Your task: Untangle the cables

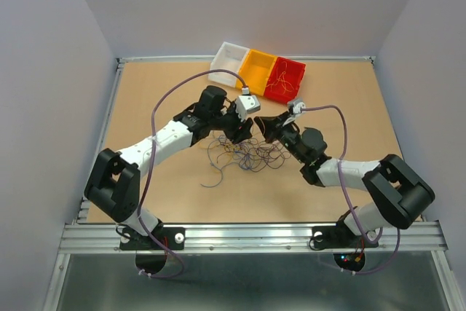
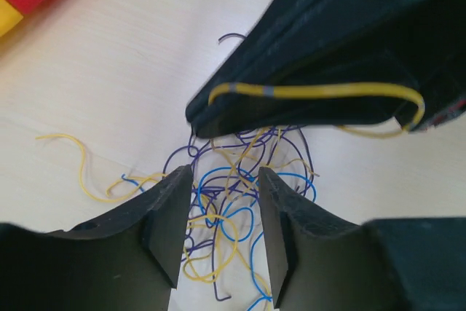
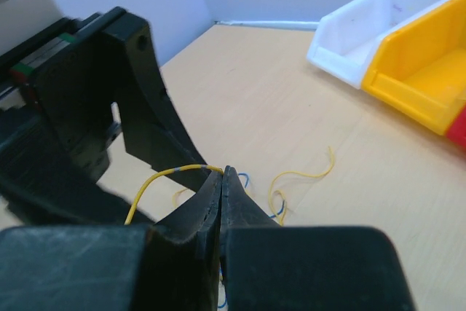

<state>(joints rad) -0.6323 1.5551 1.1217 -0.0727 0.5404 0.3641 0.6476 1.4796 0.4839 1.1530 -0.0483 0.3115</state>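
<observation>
1. a light wooden worktop fills the top view, with grey walls around it. a white bin, a yellow bin and a red bin stand in a row at upper centre.
2. the cables, a loose tangle of blue, dark purple and yellow strands, lie at mid-frame, just below both hands.
3. the left hand is released; the tangle shows between its parted fingers.
4. the right hand is clenched, pinching one yellow cable at its tips.
5. the two hands sit nearly tip to tip.
</observation>
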